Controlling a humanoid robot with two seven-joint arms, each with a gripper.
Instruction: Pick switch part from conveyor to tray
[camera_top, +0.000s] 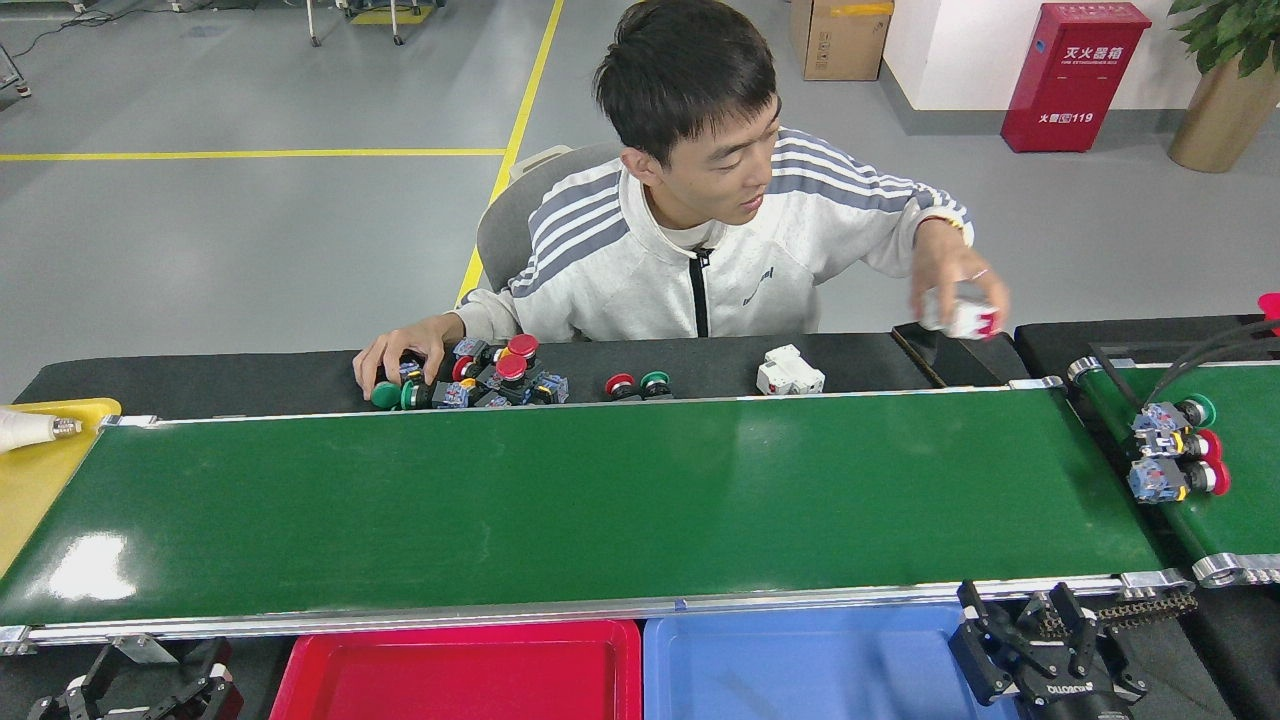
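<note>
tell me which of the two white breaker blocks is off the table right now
The white rectangular breaker block held in the person's raised hand near the conveyor's right end; the other white block rests on the black table.

Grey floor with yellow lines, red cabinet, cardboard box.

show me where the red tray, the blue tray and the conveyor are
red tray (450, 672): head view, bare floor of the tray.
blue tray (800, 670): head view, bare floor of the tray.
conveyor (600, 500): head view, bare middle of the wide green belt.

Black table carries switch parts behind conveyor.
</note>
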